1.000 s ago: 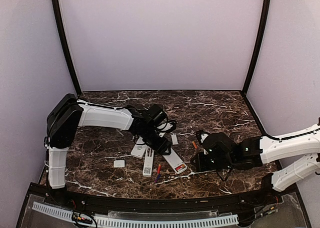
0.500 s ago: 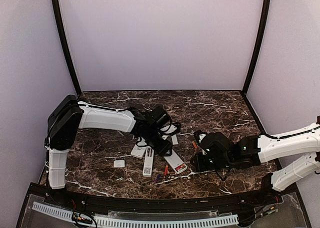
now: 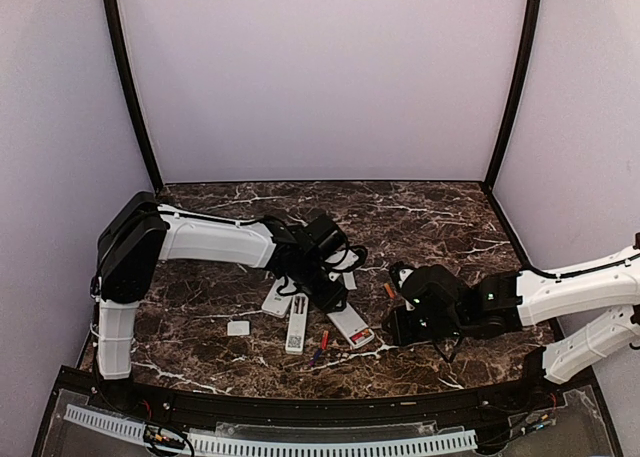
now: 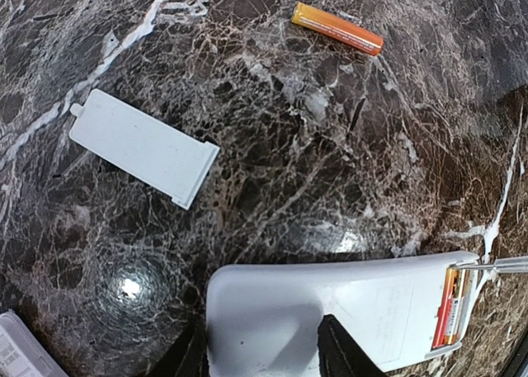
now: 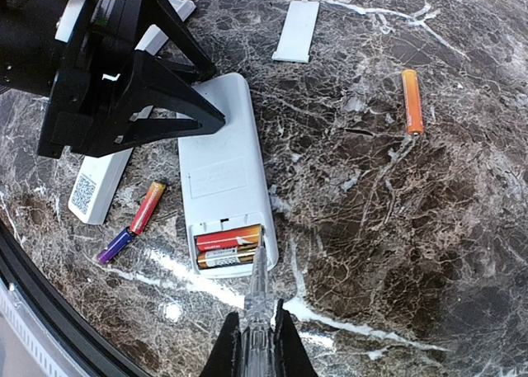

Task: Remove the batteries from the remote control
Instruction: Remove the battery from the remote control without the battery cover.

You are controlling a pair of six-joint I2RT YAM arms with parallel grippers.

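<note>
The white remote control (image 5: 221,171) lies face down with its compartment uncovered; a red battery (image 5: 228,237) and a gold battery (image 5: 228,256) sit inside. My left gripper (image 4: 264,356) is still closing at the remote's far end. My right gripper (image 5: 257,348) is shut on a thin clear pry stick (image 5: 259,290), whose tip touches the right end of the cells. In the top view the remote (image 3: 350,324) lies between the left gripper (image 3: 330,295) and the right gripper (image 3: 397,327).
Loose cells lie around: an orange one (image 5: 412,101) to the right, an orange-red one (image 5: 148,207) and a blue-purple one (image 5: 115,246) to the left. Another white remote (image 5: 99,179) lies beside them. Flat white covers (image 5: 296,30) (image 4: 144,146) (image 3: 238,328) rest on the marble.
My left jaws have closed in on the remote's far end, and that arm has shifted slightly right. The right gripper and its stick have hardly moved.
</note>
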